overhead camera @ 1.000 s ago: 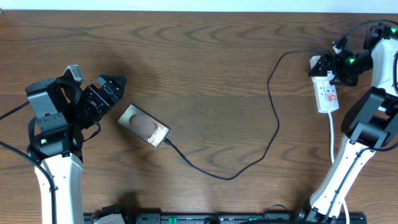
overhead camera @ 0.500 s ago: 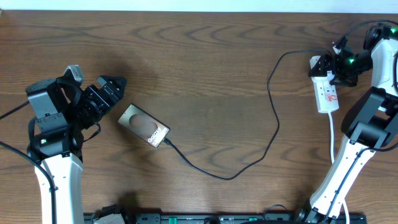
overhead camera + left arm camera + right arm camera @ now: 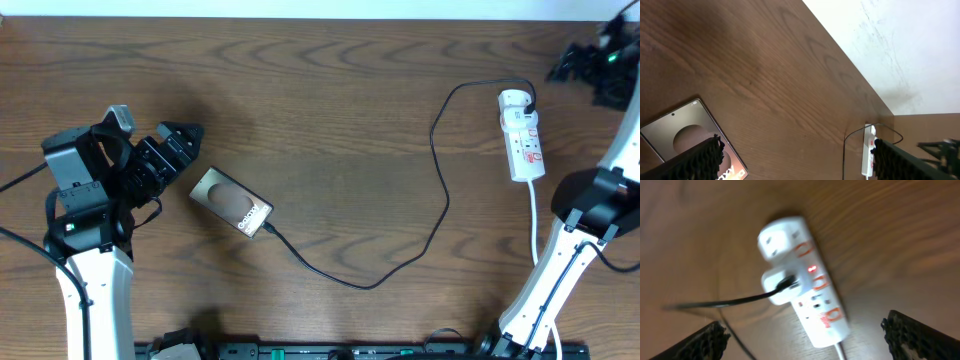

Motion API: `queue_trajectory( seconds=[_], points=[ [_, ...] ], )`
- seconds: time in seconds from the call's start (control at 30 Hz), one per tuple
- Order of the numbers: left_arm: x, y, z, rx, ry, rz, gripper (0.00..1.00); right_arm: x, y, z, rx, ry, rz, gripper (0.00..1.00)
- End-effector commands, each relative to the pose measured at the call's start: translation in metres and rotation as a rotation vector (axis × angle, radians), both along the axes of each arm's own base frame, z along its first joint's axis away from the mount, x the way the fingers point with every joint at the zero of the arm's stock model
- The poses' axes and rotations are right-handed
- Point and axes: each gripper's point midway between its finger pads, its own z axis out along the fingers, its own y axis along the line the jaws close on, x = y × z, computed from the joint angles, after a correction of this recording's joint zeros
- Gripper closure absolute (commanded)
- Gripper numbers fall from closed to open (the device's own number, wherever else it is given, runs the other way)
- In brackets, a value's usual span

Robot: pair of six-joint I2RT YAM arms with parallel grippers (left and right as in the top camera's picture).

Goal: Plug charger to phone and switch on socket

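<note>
Since both pincers stand wide apart and hold nothing, what worries me is the connections rather than any grip. The left gripper (image 3: 190,145) hovers high above and to the side of the phone (image 3: 232,202), which lies flat on the table (image 3: 330,90). A careless nudge there could slide the phone and tug the plug loose. The charger (image 3: 446,205) meets the phone's lower corner, though I cannot tell whether it is fully seated. From there it loops across to the socket (image 3: 524,140) at the far right. The right gripper (image 3: 570,65) hangs above and clear of the socket, and a low sweep could snag the cable and drag the strip. The phone's white lettering seems to read "Galaxy". The socket's red marks are blurred on the right wrist camera (one red glow (image 3: 812,269) suggests it is on).
</note>
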Motion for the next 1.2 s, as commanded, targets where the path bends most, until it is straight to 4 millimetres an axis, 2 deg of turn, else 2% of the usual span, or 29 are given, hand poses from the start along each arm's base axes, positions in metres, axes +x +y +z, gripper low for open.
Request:
queue_trajectory(
  seconds=[0.0, 0.07, 0.13, 0.27, 0.9, 1.03, 1.17],
  points=[
    [0.002, 0.003, 0.007, 0.021, -0.021, 0.001, 0.06, -0.004, -0.030, 0.042, -0.124, -0.089, -0.272, 0.01],
    [0.002, 0.002, 0.007, 0.021, -0.021, 0.000, 0.06, -0.002, -0.031, 0.056, -0.137, -0.139, -0.273, 0.01],
    [0.002, 0.003, 0.007, 0.021, -0.021, 0.001, 0.06, -0.002, -0.031, 0.059, -0.139, -0.147, -0.274, 0.01],
    [0.002, 0.003, 0.007, 0.021, -0.021, 0.001, 0.06, -0.002, -0.031, 0.054, -0.134, -0.129, -0.272, 0.01],
    [0.002, 0.002, 0.007, 0.021, -0.021, 0.001, 0.06, -0.002, -0.031, 0.054, -0.134, -0.129, -0.273, 0.01],
    [-0.007, 0.000, 0.002, 0.011, 0.024, 0.001, 0.06, -0.003, -0.031, 0.054, -0.134, -0.129, -0.274, 0.01],
    [-0.028, 0.022, -0.015, 0.199, 0.097, 0.103, 0.06, -0.003, -0.031, 0.054, -0.135, -0.129, -0.273, 0.01]
  ],
)
